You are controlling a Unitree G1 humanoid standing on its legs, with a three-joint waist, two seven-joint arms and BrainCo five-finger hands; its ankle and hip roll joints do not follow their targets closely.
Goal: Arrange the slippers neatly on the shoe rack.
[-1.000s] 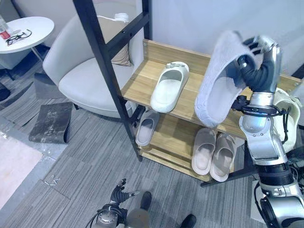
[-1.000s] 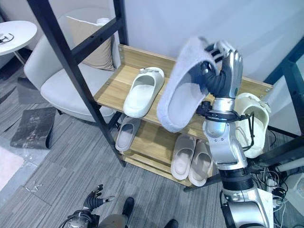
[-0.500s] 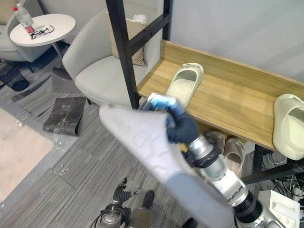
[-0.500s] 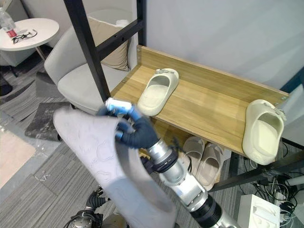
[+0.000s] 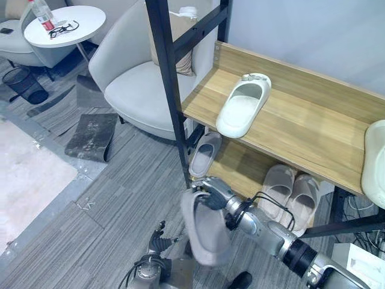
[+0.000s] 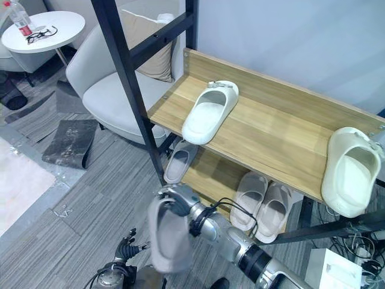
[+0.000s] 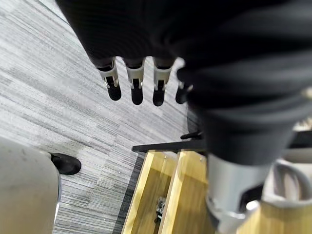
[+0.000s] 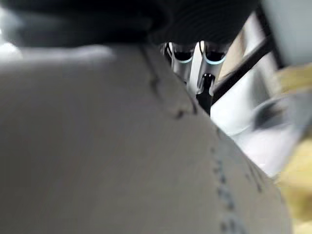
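Observation:
The wooden shoe rack (image 5: pixel 301 129) has a white slipper (image 5: pixel 242 107) on its top shelf and a cream slipper (image 6: pixel 350 171) at the shelf's right end. A grey slipper (image 5: pixel 206 154) and a beige pair (image 5: pixel 291 189) lie on the lower shelf. My right hand (image 5: pixel 212 191) is low in front of the rack, about level with the lower shelf, shut on a large grey fabric slipper (image 5: pixel 206 227) that hangs heel-down. In the right wrist view the same slipper (image 8: pixel 122 156) lies against my fingers (image 8: pixel 195 53). My left hand (image 5: pixel 157 236) hangs at the bottom edge, its fingers (image 7: pixel 136 83) straight, holding nothing.
A black frame post (image 5: pixel 171 90) stands at the rack's left front corner. A grey armchair (image 5: pixel 135 90) sits left of it, with a dark mat (image 5: pixel 90 135) on the floor. Farther left are a round white table (image 5: pixel 60 30), a waste basket (image 5: pixel 24 85) and a pale rug (image 5: pixel 27 186).
My right arm has swung the grey slipper down from above the top shelf to near lower-shelf height in front of the rack. The camera has shifted too.

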